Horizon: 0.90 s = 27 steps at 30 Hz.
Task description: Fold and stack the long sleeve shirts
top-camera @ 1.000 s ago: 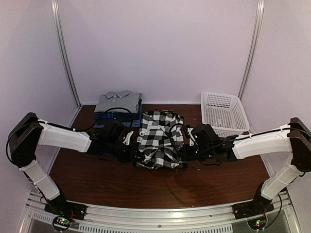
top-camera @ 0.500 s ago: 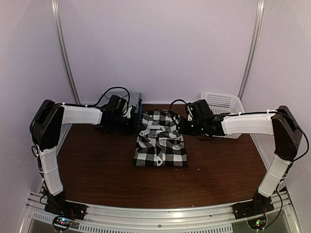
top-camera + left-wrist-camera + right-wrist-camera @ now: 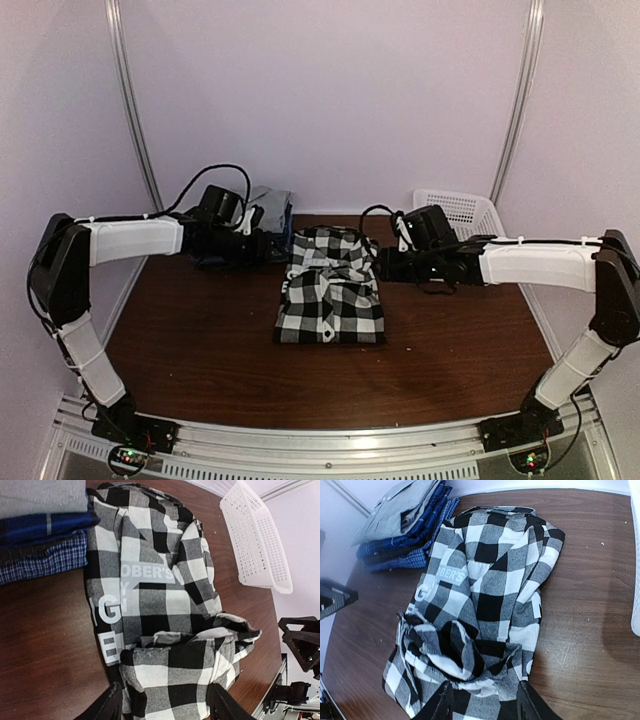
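**Check shirt lies between two spread grippers**

The black-and-white check shirt [image 3: 330,295] lies part-folded on the table [image 3: 200,350], rumpled at the end between the grippers. The left gripper [image 3: 265,246] sits just beside one edge with its fingers wide and nothing held. The right gripper [image 3: 380,266] sits the same way at the opposite edge. Behind the left gripper is the stack of folded shirts [image 3: 272,205], grey on top. The white basket [image 3: 460,212] stands behind the right arm. Both forearms reach inward, low and roughly level.

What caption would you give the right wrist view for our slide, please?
Open right gripper over the half-folded checked shirt, with the folded stack beyond.
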### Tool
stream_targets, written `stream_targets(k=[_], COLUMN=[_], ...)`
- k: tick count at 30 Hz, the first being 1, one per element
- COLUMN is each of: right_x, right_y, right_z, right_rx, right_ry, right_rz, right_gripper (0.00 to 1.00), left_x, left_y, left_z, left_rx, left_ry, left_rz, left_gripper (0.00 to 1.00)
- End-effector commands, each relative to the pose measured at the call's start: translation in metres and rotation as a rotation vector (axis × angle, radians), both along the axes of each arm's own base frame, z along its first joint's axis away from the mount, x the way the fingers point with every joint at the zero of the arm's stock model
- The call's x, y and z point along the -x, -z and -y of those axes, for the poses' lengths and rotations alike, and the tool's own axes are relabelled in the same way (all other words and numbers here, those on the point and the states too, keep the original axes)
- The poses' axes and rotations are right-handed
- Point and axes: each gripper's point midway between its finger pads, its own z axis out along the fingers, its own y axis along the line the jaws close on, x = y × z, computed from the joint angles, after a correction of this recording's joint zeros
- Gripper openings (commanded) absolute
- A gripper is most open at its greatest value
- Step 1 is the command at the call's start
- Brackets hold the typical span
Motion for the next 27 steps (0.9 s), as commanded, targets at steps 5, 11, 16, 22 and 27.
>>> stream_targets(k=[5, 11, 16, 22, 27], right_x=[0.026, 0.026, 0.015, -0.020, -0.043], right_y=[0.025, 0.046, 0.051, 0.057, 0.072], right_z=[0.002, -0.014, -0.028, -0.038, -0.043], right_rx=[0.021, 0.055, 0.086, 0.165, 0.210], right_ry=[-0.052, -0.140, -0.182, -0.120, -0.087], right_rz=[-0.012, -0.033, -0.043, -0.063, -0.095], right_gripper=[0.28, 0.29, 0.36, 0.43, 0.51], left_x=[0.024, 0.026, 0.023, 0.015, 0.013], left_y=[0.041, 0.063, 0.072, 0.072, 0.074], left_z=[-0.008, -0.001, 0.009, 0.015, 0.017], left_rx=[-0.026, -0.039, -0.041, -0.037, -0.038], left_ry=[0.035, 0.062, 0.086, 0.086, 0.089], left_rz=[-0.033, -0.060, -0.076, -0.070, -0.076], left_gripper=[0.50, 0.45, 0.44, 0.44, 0.44])
